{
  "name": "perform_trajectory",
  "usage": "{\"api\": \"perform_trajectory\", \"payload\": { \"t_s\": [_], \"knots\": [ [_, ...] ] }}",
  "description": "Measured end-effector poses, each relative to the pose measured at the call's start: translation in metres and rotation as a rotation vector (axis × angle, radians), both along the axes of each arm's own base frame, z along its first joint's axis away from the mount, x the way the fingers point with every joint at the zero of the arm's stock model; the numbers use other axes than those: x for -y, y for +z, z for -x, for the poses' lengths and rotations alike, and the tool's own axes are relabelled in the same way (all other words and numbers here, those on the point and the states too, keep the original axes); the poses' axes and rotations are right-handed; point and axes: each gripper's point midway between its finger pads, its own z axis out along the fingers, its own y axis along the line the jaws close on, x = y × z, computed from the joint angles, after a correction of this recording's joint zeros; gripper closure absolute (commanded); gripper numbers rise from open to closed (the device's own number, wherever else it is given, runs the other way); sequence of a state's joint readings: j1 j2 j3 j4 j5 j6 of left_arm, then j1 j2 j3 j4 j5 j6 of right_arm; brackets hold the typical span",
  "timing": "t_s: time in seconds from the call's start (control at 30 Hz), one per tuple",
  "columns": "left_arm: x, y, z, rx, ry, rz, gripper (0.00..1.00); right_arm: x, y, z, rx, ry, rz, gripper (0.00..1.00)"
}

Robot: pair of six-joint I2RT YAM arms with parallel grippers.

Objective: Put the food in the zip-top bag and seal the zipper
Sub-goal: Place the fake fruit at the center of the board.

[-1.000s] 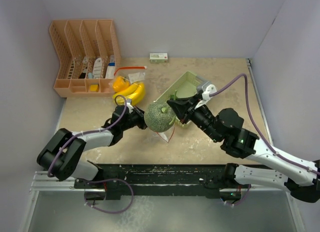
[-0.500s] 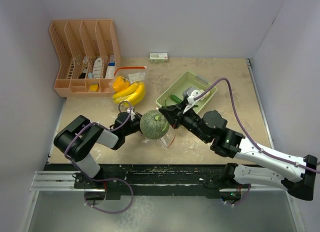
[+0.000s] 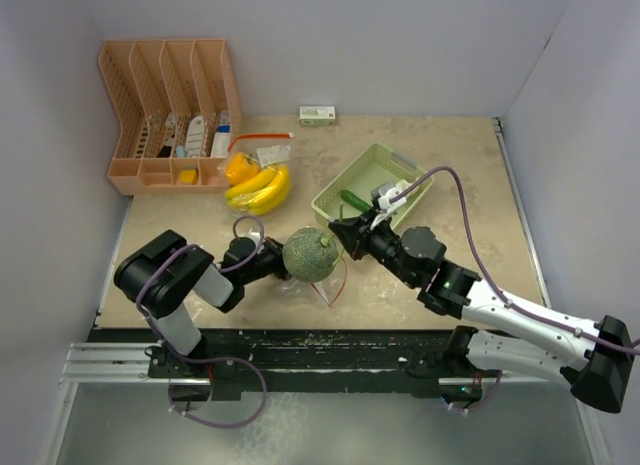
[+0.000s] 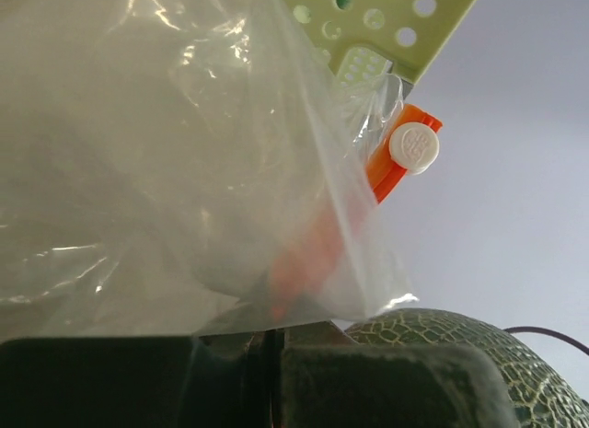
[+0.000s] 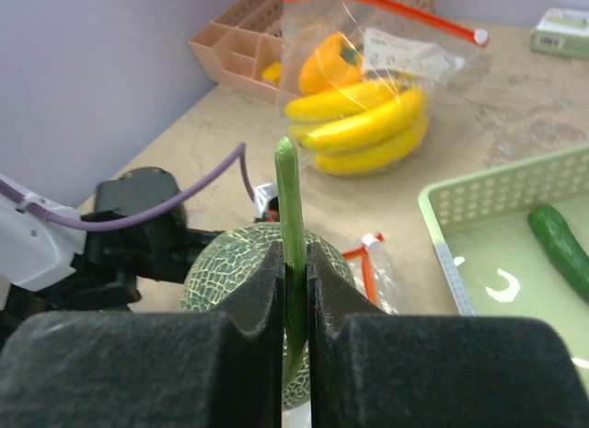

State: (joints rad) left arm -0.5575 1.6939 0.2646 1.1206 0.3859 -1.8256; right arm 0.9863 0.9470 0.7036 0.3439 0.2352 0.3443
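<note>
My right gripper is shut on the thin green stem of the netted grey-green melon and holds it upright mid-table; the melon also shows in the right wrist view. My left gripper is shut on the edge of a clear zip-top bag with an orange zipper and white slider, right beside the melon. The yellow banana bunch and an orange bell pepper lie inside another clear bag at the back. The cucumber and a small white piece lie in the pale green basket.
A peach desk organiser stands at the back left corner. A small white-green box lies at the back wall. The basket sits right of centre, close behind my right arm. Walls close in the left, back and right.
My right gripper has lowered the melon. My left gripper has drawn back toward its base with the bag edge and now sits lower beside the melon.
</note>
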Motion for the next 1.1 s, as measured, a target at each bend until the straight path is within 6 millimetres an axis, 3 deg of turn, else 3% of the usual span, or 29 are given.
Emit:
{"api": "perform_trajectory", "payload": {
  "t_s": [0.2,0.4,0.67,0.8,0.9,1.1],
  "knots": [
    [-0.005,-0.011,0.007,-0.033,0.011,0.011,1.00,0.016,-0.039,-0.008,-0.066,-0.048,0.038,1.00],
    [-0.011,-0.009,0.005,-0.036,0.030,0.020,1.00,0.028,-0.063,-0.001,-0.106,-0.064,0.056,1.00],
    [-0.017,0.044,-0.012,0.097,0.049,0.020,1.00,0.043,-0.067,0.006,-0.121,-0.082,0.054,1.00],
    [-0.014,0.077,-0.019,0.185,0.032,0.012,1.00,0.043,-0.084,0.007,-0.154,-0.084,0.098,1.00],
    [-0.011,0.082,-0.016,0.198,0.000,-0.006,1.00,0.044,-0.101,0.007,-0.190,-0.092,0.147,1.00],
    [-0.012,0.067,-0.005,0.152,-0.043,-0.061,1.00,0.058,-0.115,0.001,-0.224,-0.174,0.188,1.00]
  ]
}}
